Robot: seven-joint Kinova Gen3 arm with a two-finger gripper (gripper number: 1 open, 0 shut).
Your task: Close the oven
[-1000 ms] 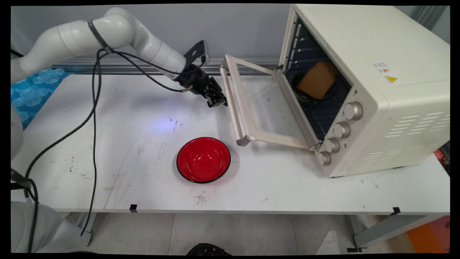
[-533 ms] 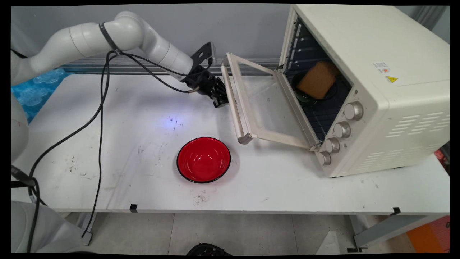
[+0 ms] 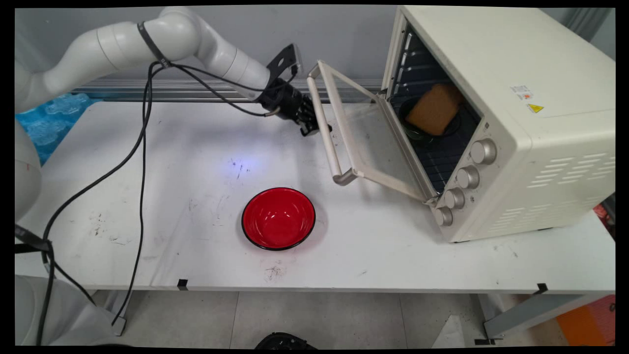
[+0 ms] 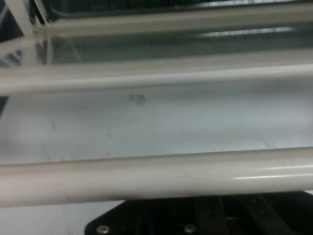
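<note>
My gripper sits against the handle bar of the toaster oven's half-open door — whether it is clenched or released I cannot tell. Beyond the door, toast lies inside; a red bowl stands well below the gripper on the table.

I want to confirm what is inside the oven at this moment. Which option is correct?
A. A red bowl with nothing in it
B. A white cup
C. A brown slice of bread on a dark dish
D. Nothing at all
C: through the open door, the oven holds a brown bread slice resting on a dark dish; the red bowl stands outside on the table.
</note>
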